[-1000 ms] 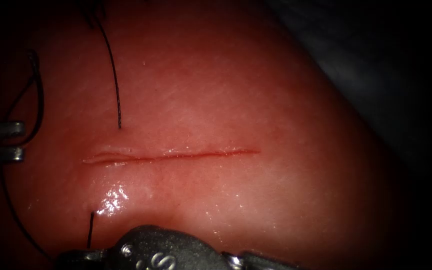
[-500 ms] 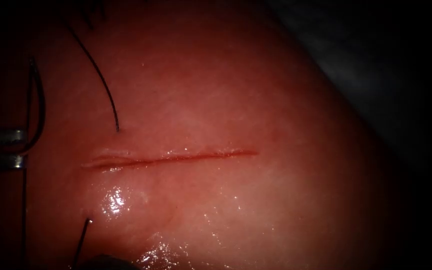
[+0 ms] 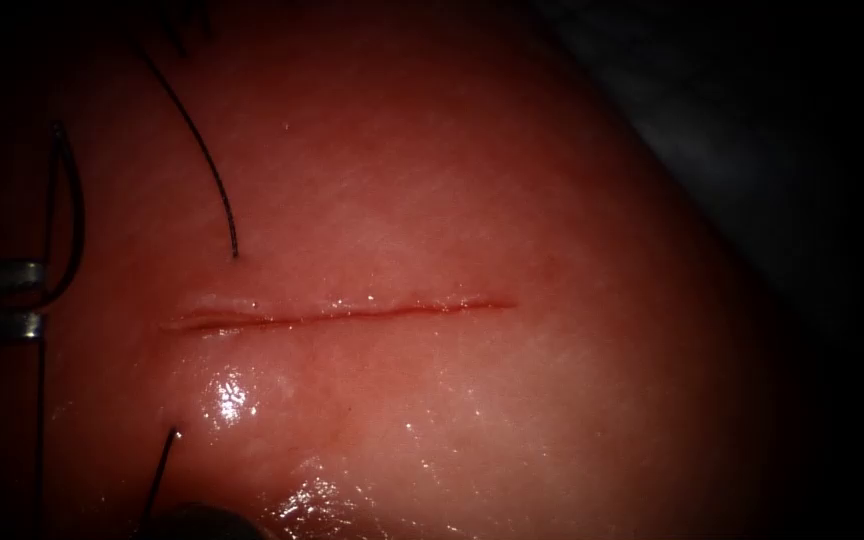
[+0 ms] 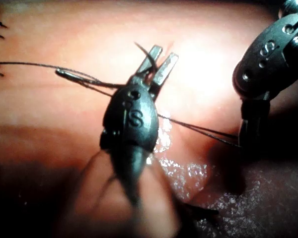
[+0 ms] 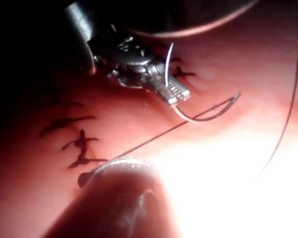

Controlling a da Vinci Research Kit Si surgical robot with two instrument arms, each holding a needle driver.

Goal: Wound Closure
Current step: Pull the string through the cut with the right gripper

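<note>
Since a second ago your right tool (image 3: 197,520) has dropped toward the endoscope frame's bottom edge; its jaw state I cannot tell. Your left tool (image 3: 27,297), at the left edge, grips the needle (image 3: 70,225) near mid-curve with jaws clamped, clear of the tissue (image 3: 552,200) and left of the cut (image 3: 337,312). Thread (image 3: 207,165) enters the tissue above the cut's left end and emerges below it.
</note>
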